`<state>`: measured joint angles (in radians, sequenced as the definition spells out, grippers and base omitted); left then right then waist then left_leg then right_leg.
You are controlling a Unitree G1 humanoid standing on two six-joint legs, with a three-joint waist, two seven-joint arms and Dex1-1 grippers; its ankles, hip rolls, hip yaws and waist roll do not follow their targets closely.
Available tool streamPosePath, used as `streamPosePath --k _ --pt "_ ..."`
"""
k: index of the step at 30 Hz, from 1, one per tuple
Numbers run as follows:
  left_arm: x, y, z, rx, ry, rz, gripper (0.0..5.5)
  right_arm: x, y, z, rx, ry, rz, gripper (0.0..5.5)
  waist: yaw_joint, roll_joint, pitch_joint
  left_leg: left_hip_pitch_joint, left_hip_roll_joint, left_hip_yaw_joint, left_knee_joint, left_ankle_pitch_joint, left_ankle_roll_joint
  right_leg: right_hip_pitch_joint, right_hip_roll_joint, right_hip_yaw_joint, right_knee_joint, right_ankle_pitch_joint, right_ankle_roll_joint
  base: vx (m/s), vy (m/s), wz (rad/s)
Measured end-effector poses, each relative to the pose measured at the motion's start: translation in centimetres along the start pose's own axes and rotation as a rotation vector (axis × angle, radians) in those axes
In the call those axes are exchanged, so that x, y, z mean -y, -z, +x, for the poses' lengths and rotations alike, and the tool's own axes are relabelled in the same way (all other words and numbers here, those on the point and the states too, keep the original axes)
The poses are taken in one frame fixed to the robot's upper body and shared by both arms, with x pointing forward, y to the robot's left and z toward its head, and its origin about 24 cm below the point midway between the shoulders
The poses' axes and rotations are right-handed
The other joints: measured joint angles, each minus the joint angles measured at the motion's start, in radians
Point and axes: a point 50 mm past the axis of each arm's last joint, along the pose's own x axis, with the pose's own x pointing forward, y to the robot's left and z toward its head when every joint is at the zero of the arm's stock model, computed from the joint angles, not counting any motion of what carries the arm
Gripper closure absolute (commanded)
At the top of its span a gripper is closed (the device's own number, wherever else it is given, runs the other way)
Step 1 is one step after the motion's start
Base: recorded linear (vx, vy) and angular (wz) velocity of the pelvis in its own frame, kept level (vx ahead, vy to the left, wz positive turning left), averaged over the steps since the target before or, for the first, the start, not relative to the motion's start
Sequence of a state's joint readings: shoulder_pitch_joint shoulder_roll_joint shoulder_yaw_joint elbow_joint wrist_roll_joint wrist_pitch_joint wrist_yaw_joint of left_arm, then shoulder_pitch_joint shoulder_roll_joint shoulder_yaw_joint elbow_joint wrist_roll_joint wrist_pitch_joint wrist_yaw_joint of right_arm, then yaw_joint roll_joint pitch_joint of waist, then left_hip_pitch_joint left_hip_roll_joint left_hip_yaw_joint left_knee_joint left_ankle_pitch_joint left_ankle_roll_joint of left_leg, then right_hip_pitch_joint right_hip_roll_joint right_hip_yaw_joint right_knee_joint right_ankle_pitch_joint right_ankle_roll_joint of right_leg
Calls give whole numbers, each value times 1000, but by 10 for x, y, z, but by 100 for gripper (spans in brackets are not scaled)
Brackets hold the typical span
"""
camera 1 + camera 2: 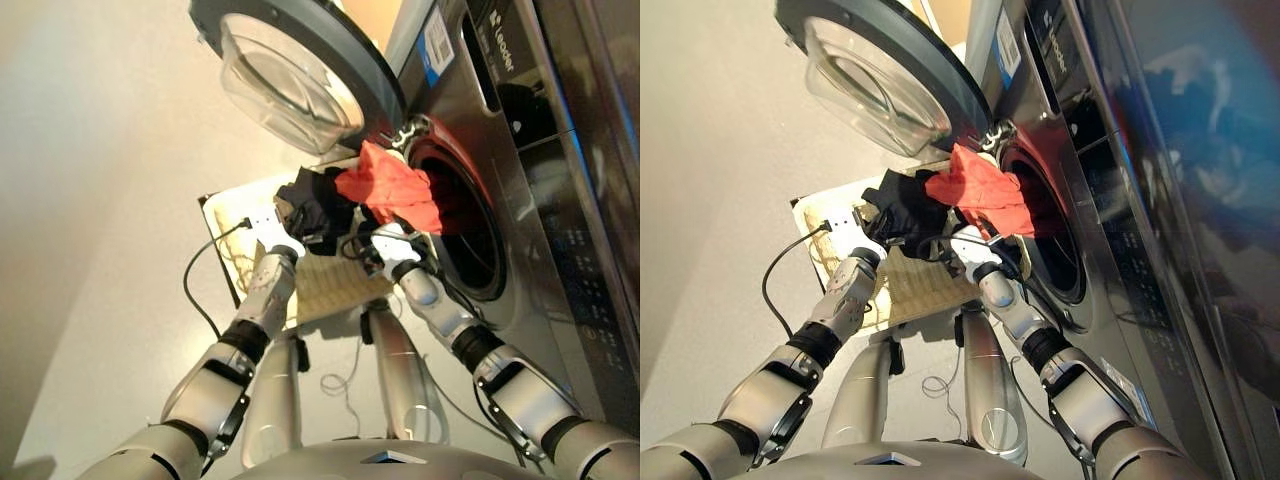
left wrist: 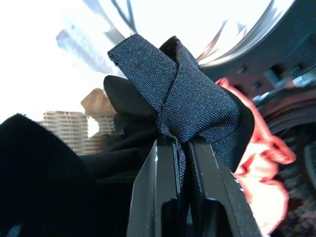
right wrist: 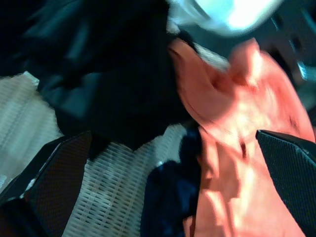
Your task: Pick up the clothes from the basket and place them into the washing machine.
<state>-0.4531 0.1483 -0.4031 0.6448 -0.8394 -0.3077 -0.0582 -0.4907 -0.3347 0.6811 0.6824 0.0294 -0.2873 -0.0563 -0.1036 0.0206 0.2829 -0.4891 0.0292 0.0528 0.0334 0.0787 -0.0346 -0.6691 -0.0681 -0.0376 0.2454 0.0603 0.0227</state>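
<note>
Left wrist view: my left gripper (image 2: 183, 148) pinches navy garment (image 2: 187, 98); right wrist view: my right gripper (image 3: 173, 163) gapes empty, orange-red garment (image 3: 237, 148) between fingers.

Both my arms reach forward over the basket (image 1: 225, 215), left beside right. My left gripper (image 2: 181, 145) has its jaws pressed nearly together, pinching a fold of dark navy cloth (image 2: 190, 98) above the basket. My right gripper (image 3: 173, 148) has its jaws spread wide apart, hanging just over the basket with nothing between them, nearer the washing machine (image 1: 500, 180) than my left one.
</note>
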Motion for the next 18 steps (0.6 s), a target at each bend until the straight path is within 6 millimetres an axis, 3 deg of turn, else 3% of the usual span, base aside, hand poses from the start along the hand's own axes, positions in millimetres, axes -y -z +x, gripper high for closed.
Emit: streamPosePath --k 7,14,18 --pt "9 3 -12 2 80 -70 550 -13 -13 -3 73 -130 -95 0 20 32 3 110 2 -13 -33 8 0 106 -1 -18 -5 -13 2 16 -1 7" --pt "28 7 -24 -11 186 -160 550 -22 -22 -1 113 -201 -193 0 29 95 -41 152 7 -26 -49 5 5 151 -1 -32 -11 -22 -3 0 0 0" --pt "36 11 -29 -35 226 -197 550 -24 -21 -2 114 -207 -233 0 34 120 -65 173 13 -26 -49 10 -2 182 5 -43 -23 -22 -5 0 0 0"
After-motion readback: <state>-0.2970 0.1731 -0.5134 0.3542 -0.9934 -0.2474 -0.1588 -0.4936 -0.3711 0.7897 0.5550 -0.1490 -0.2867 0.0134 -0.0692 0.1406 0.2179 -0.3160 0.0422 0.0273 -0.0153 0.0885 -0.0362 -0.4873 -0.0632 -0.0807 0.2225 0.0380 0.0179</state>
